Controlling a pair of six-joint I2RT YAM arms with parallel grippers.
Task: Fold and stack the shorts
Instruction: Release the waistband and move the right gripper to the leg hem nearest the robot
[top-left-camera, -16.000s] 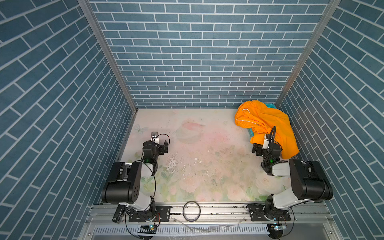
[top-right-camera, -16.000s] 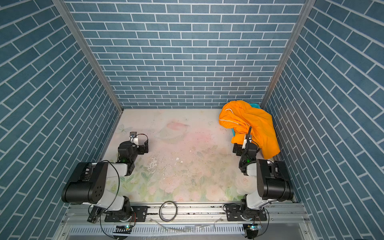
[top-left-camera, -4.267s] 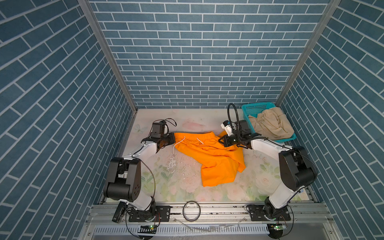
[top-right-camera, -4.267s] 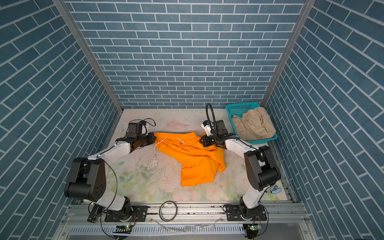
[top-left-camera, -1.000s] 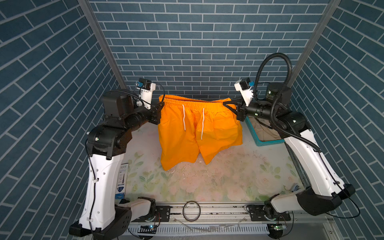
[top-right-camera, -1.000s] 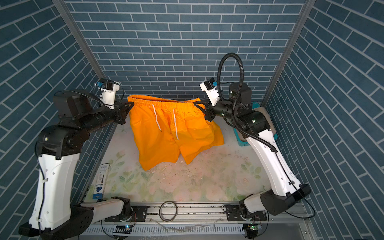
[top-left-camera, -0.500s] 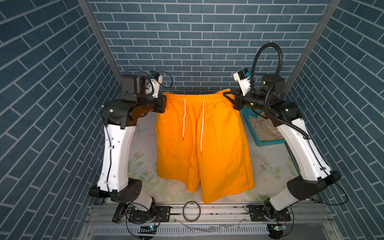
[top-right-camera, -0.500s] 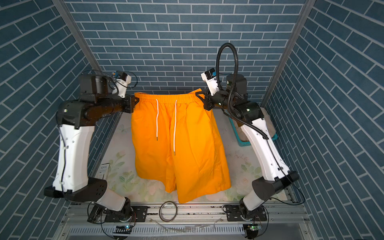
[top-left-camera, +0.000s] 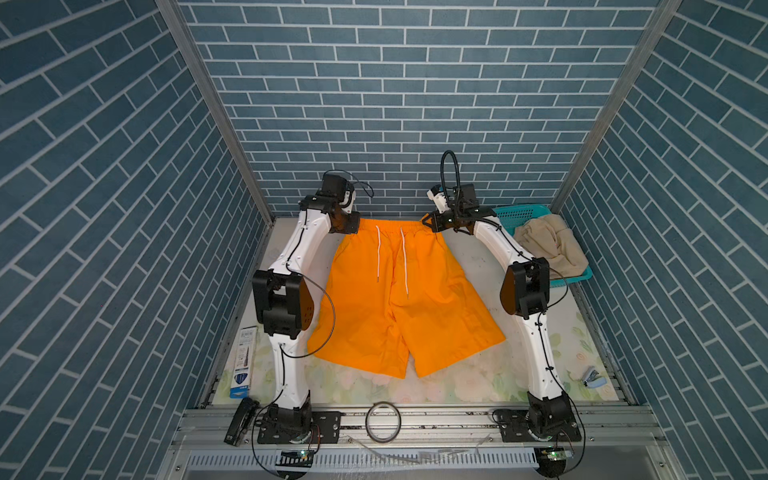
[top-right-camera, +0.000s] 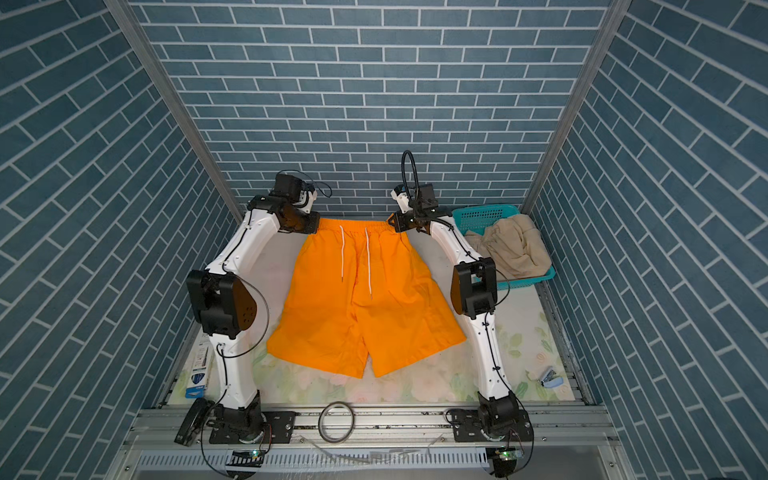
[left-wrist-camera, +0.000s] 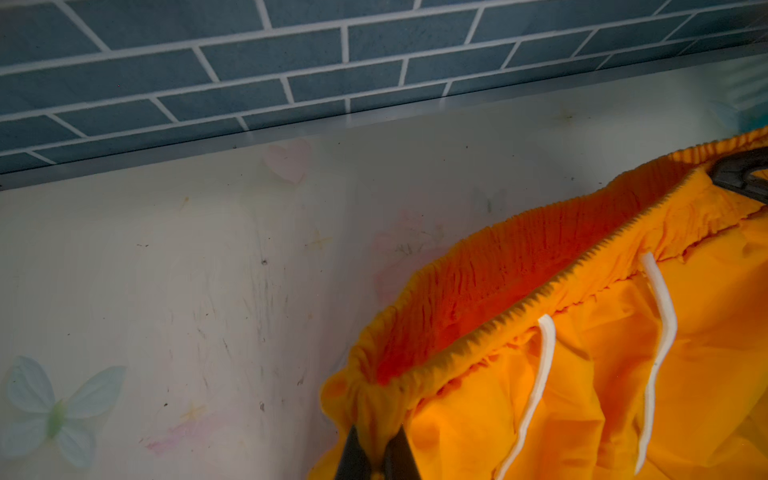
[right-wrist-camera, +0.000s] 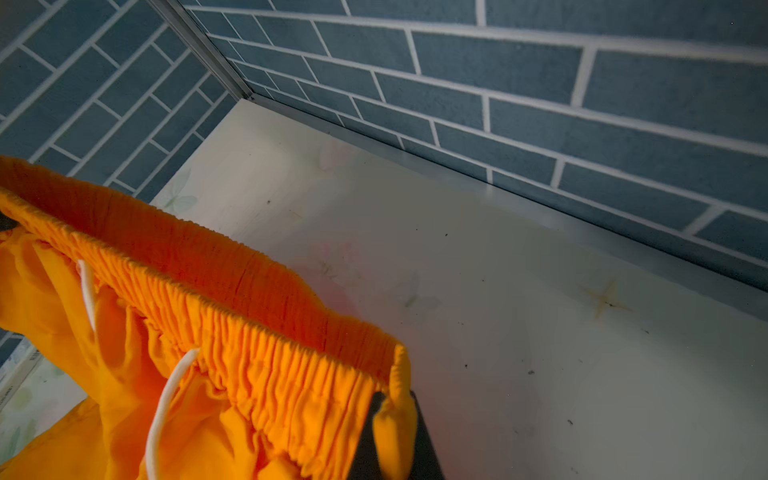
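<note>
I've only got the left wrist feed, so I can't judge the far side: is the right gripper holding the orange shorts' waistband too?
Observer: Yes. The right gripper is shut on the orange shorts, pinching the waistband's other corner.
Operator: Are the legs hanging free?
Observer: No; in both top views they appear spread over the table, hems toward the arm bases.
Operator: Where's the second pair?
Observer: The beige shorts lie crumpled in the teal basket, back right.

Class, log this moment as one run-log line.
left gripper: shut on orange shorts waistband corner | right gripper: shut on opposite corner | beige shorts: in basket
</note>
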